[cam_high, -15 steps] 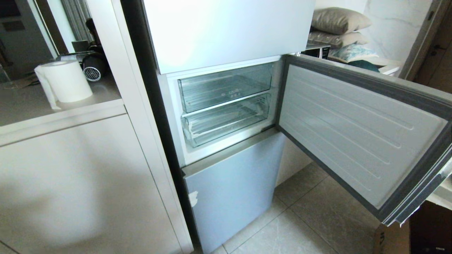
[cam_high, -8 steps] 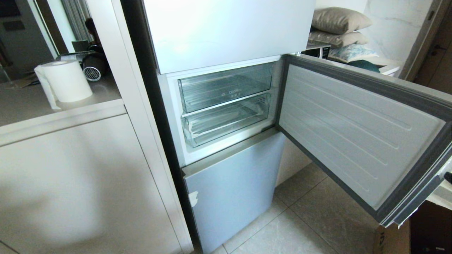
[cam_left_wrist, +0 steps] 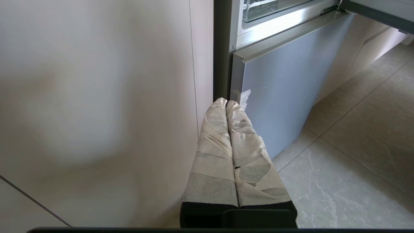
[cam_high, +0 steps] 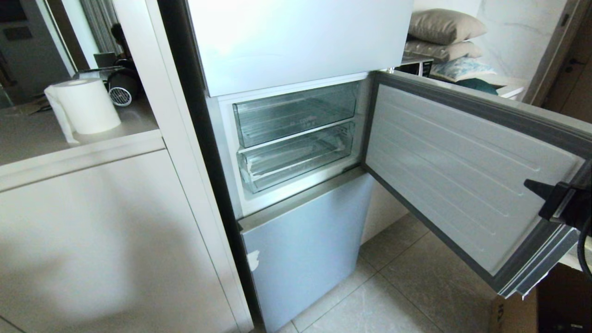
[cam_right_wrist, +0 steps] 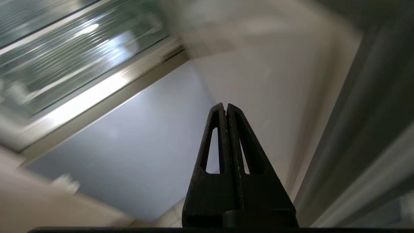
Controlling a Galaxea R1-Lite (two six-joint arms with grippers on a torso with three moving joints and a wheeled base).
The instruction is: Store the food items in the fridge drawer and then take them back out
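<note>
The wide clear plastic fridge drawer (cam_high: 296,159) sits pushed in and looks empty – no food item is visible anywhere. The right gripper (cam_high: 532,185), jaws together, hangs beside the grey open door (cam_high: 462,175); the left gripper (cam_left_wrist: 226,103), jaws together, is parked low. Nearly everything remains – I judge.

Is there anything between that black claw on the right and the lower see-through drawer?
Nothing visible: the right gripper, fingers shut, hangs before the open door, with open space across to the fridge drawer.
</note>
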